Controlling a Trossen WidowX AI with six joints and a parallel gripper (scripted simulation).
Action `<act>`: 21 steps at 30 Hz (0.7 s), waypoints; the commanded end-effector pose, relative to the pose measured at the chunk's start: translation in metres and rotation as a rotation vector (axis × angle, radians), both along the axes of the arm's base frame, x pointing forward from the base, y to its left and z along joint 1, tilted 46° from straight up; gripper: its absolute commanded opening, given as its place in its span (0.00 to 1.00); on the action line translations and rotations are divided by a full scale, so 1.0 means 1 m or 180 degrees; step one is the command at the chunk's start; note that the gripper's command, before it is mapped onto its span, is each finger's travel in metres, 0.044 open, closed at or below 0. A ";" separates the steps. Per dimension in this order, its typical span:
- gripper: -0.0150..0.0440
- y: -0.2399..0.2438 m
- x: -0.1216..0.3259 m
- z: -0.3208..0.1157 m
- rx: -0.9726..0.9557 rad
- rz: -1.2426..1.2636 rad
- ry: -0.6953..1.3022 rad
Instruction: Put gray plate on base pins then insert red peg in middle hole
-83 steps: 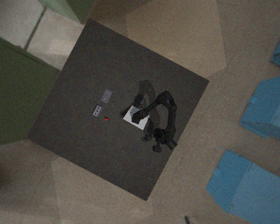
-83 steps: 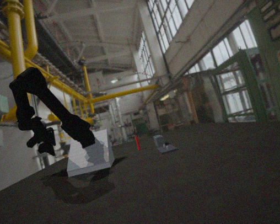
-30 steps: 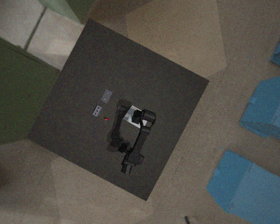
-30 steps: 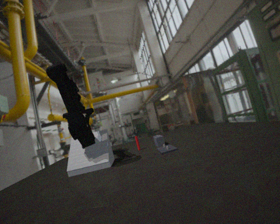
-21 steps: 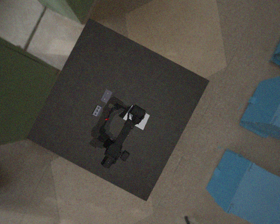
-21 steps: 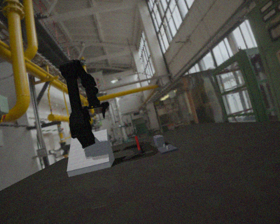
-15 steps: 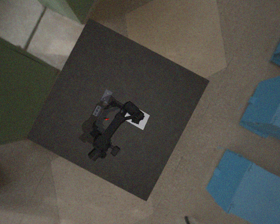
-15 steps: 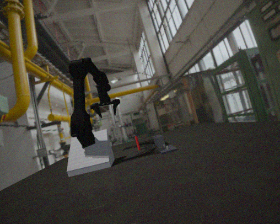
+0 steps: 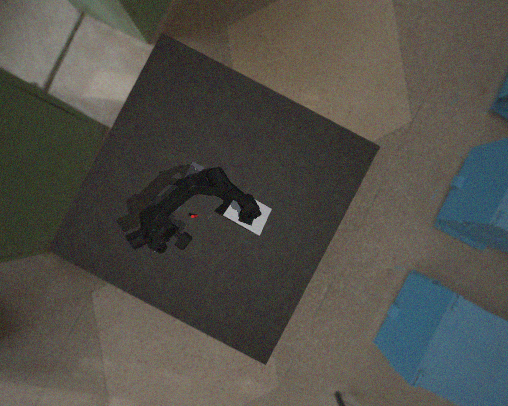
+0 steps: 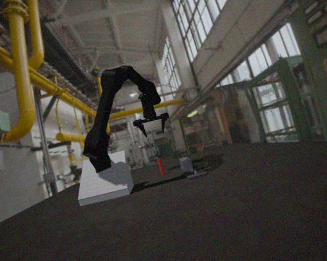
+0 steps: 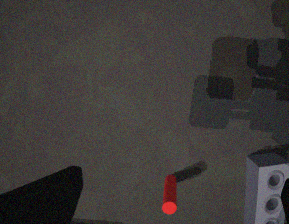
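Note:
The red peg [image 9: 193, 216] [image 10: 160, 166] [image 11: 170, 194] stands upright on the dark table. The gray plate [image 10: 186, 164] [image 11: 263, 192] is a thick block with a row of round holes in its upper face; it stands apart from the peg, and its far end is cut off in the wrist view. The base [image 9: 198, 165] [image 10: 197, 174] is a thin gray slab beside the plate, with pin detail too small to make out fully. My gripper [image 10: 154, 134] [image 11: 187, 185] is open and empty, pointing down high above the table near the peg. The arm hides the plate in the top view.
A white block [image 9: 262, 222] [image 10: 99, 189] under the arm's foot stands on the dark table [image 9: 284, 165] [image 10: 231, 209]. The arm's shadow falls across the table near the plate and base. Table edges show in the top view.

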State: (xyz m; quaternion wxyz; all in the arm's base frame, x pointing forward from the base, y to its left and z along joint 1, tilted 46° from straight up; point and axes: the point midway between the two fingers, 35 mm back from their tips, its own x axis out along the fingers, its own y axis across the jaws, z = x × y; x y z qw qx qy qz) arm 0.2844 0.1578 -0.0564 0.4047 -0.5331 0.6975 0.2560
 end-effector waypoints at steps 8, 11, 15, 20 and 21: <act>1.00 -0.134 0.082 0.020 -0.0600 0.0360 0.0396; 1.00 -0.132 0.083 0.017 -0.0602 0.0361 0.0398; 1.00 -0.132 0.083 0.017 -0.0602 0.0361 0.0398; 1.00 -0.158 0.079 -0.011 -0.0605 0.0361 0.0397; 1.00 -0.163 0.078 -0.017 -0.0607 0.0361 0.0397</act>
